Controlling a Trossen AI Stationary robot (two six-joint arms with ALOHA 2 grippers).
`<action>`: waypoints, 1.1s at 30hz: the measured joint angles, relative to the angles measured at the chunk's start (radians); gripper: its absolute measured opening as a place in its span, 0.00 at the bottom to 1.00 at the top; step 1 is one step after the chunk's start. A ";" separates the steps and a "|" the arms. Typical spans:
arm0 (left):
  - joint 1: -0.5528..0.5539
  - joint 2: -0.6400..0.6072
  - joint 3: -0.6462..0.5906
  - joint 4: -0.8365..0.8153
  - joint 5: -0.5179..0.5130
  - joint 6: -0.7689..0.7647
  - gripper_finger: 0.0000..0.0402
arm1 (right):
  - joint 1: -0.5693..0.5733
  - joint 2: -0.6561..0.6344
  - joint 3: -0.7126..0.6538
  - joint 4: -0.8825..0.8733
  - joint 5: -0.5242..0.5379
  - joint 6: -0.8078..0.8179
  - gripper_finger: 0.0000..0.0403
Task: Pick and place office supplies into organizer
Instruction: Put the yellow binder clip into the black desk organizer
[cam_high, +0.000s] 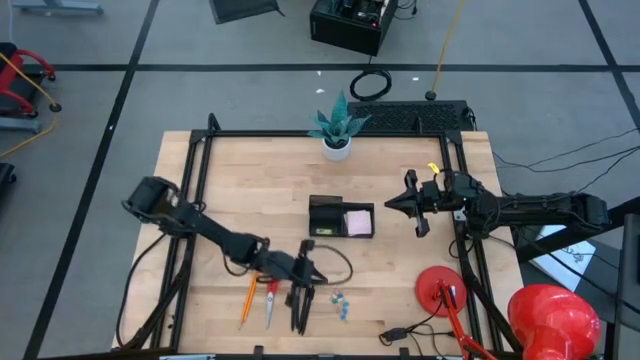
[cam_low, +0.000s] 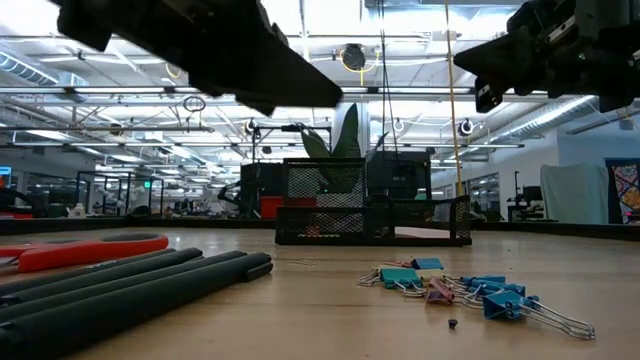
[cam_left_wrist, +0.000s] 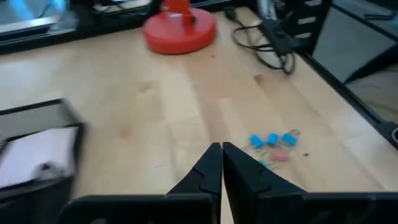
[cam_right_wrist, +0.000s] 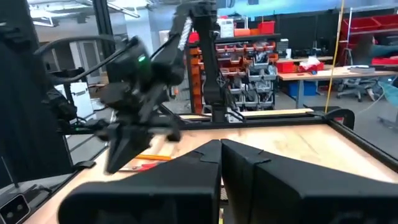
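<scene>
High view shows your left gripper (cam_high: 303, 296) closed, empty, above the black pens (cam_high: 300, 312). Your right gripper (cam_high: 412, 203) waits closed beside the organizer (cam_high: 325, 217).

On the wooden worktop (cam_low: 300, 310), the black mesh organizer (cam_low: 370, 205) stands in the middle distance with a leafy plant (cam_low: 340, 135) rising behind it. Close by lie three black pens (cam_low: 120, 290) side by side, red-handled scissors (cam_low: 85, 250) just beyond them, and a scatter of small blue clips (cam_low: 470, 285). Dark arm parts hang overhead at both upper corners.
</scene>
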 joint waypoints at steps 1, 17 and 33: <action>-0.012 0.028 0.006 0.020 0.000 0.000 0.07 | 0.000 0.000 0.000 -0.001 0.000 0.004 0.00; -0.026 0.286 0.468 -0.452 0.032 -0.173 0.50 | -0.008 0.000 0.000 0.030 -0.037 0.018 0.00; 0.028 0.326 0.579 -0.711 0.106 -0.099 0.47 | -0.007 0.002 0.000 0.014 -0.048 0.014 0.00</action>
